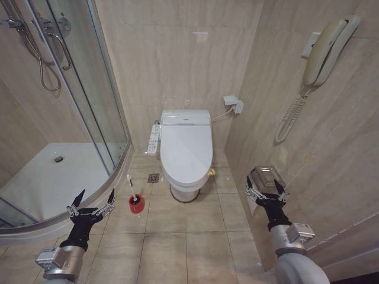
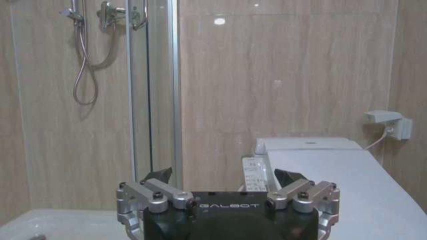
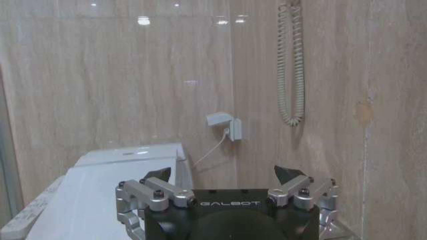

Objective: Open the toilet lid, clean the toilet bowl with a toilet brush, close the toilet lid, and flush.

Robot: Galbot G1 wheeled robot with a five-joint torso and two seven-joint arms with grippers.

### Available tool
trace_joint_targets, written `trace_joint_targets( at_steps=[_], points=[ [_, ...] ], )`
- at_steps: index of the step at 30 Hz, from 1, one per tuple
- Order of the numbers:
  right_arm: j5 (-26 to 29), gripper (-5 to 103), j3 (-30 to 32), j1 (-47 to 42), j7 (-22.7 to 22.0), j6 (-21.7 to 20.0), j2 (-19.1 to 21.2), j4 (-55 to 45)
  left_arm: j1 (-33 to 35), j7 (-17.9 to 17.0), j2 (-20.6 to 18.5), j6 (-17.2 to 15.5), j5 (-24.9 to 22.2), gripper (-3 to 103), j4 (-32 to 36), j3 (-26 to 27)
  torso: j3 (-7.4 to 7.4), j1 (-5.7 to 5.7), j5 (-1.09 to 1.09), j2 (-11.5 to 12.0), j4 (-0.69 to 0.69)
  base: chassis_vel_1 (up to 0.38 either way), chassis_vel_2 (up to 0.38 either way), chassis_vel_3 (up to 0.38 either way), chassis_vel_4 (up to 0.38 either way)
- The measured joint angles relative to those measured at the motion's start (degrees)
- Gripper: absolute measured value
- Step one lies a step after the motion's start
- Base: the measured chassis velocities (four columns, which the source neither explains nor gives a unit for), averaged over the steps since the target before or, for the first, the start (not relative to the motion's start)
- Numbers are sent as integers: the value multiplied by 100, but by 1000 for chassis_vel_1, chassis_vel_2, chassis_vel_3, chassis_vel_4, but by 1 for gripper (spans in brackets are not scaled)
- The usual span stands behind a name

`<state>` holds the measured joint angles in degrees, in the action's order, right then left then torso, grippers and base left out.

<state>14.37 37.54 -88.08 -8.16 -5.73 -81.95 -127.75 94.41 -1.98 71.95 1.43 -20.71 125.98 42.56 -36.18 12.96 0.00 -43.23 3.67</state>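
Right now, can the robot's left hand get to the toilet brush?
Probably yes. The left hand is open and holds nothing, and the toilet brush stands in its red cup on the floor just to its right, with only bare tiles between them.

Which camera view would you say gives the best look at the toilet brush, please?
The head view: the toilet brush stands whole in its red holder on the floor, left of the toilet. Both wrist views look higher, at walls and the closed toilet lid, not the floor.
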Motion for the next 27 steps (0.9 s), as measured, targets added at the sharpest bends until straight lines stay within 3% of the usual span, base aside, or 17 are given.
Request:
trace_joint_targets(
  at_steps=[27],
  points=[
    [0, 100, 0, 0, 0, 0, 0, 0, 0, 0, 0, 0, 0, 100, 0, 0, 0, 0, 0, 0, 0, 0, 0, 0, 0]
  ],
)
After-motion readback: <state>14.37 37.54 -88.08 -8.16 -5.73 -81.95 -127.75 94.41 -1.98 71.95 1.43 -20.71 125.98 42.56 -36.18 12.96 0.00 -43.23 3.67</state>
